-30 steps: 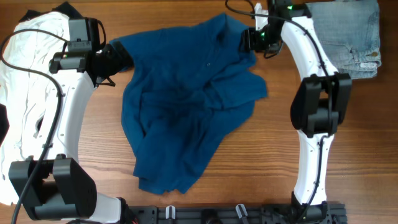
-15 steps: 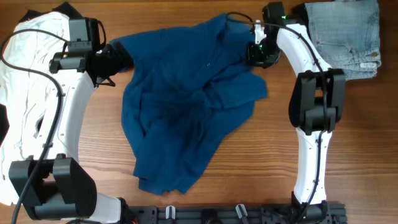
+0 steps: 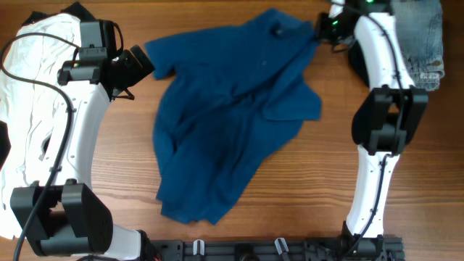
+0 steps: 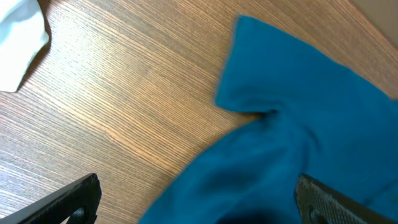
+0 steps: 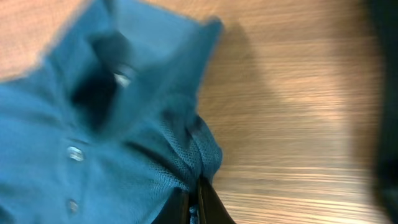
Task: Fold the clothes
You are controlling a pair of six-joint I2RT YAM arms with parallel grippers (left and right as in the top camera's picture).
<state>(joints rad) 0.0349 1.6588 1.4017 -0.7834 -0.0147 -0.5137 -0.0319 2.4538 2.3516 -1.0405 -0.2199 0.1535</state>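
A crumpled blue polo shirt (image 3: 232, 109) lies across the middle of the wooden table. My right gripper (image 3: 320, 27) is at the shirt's far right corner, by the collar. In the right wrist view it (image 5: 196, 202) is shut on a fold of the blue knit fabric (image 5: 124, 124), just past the button placket. My left gripper (image 3: 142, 64) stands open at the shirt's left sleeve. In the left wrist view the sleeve (image 4: 292, 130) lies beyond its wide-apart fingers (image 4: 71, 198), and they do not grip it.
A heap of white clothes (image 3: 32, 94) covers the left edge of the table, with a dark garment (image 3: 72, 9) behind it. Folded light-blue jeans (image 3: 424, 40) sit at the back right, close to the right arm. A corner of white cloth (image 4: 18, 43) shows in the left wrist view.
My right gripper has shut on the shirt near the collar and drawn it back and to the right, so the shirt has shifted right. The left arm has stayed put.
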